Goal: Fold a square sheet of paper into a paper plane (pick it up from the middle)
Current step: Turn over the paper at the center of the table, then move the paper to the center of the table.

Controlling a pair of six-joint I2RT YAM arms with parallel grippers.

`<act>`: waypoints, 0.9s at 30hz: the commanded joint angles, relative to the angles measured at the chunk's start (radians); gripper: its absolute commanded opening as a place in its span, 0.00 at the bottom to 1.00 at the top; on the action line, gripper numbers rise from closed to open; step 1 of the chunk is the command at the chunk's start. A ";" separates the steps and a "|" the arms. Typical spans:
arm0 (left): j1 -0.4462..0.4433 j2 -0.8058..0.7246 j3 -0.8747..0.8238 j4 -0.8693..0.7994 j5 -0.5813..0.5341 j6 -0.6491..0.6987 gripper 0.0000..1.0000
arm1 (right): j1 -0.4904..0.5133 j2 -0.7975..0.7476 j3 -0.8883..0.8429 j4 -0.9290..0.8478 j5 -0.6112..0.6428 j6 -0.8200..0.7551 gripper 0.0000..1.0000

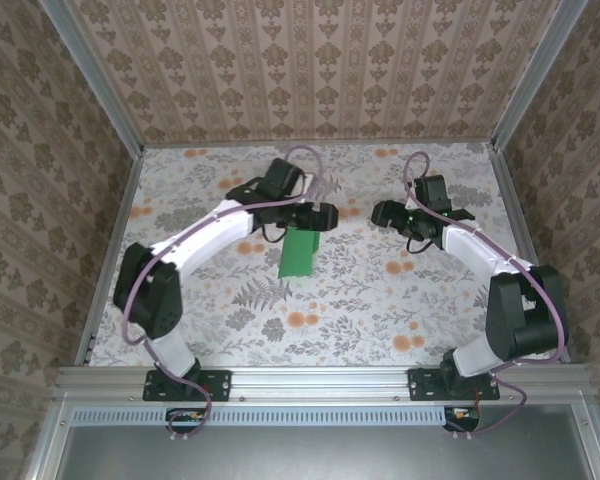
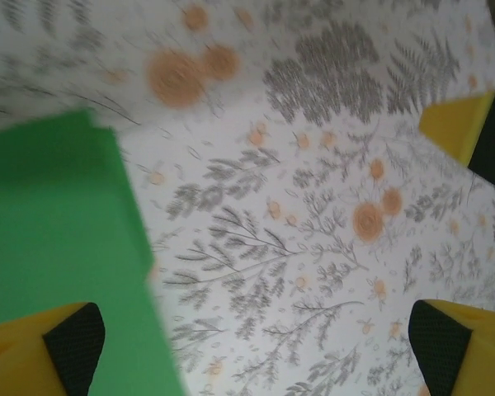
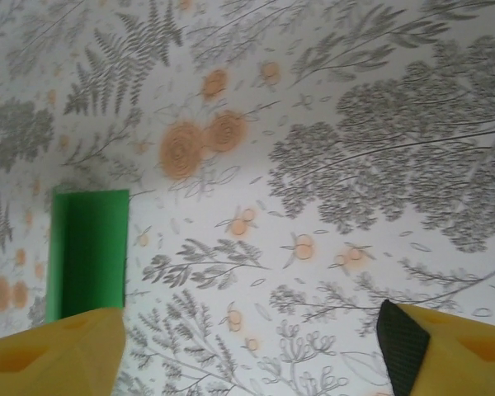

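Left hand (image 1: 318,215) over mid-bench (image 1: 380,300), fingers spread wide, gripping nothing; same in left wrist view, left hand (image 2: 254,342) with pads far apart over bare floral surface; square sheet of paper (image 1: 300,252) folded to a narrow green rectangle, lying on bench just beneath left hand, toward the bases; paper (image 2: 58,247) beside left pad, not between the pads; right hand (image 1: 385,213) near, right of paper, not touching; right hand (image 3: 252,346) fingers apart, empty; paper (image 3: 89,252) off to its left.
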 commanded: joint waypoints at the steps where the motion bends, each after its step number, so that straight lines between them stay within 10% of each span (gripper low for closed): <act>1: 0.078 -0.090 -0.108 0.047 -0.083 -0.038 1.00 | 0.075 0.022 0.046 0.021 -0.072 0.011 0.75; 14: 0.376 -0.359 -0.473 0.041 -0.178 -0.166 1.00 | 0.479 0.356 0.334 -0.011 -0.059 0.113 0.36; 27: 0.413 -0.435 -0.531 0.009 -0.195 -0.140 1.00 | 0.563 0.646 0.606 -0.236 -0.082 0.048 0.39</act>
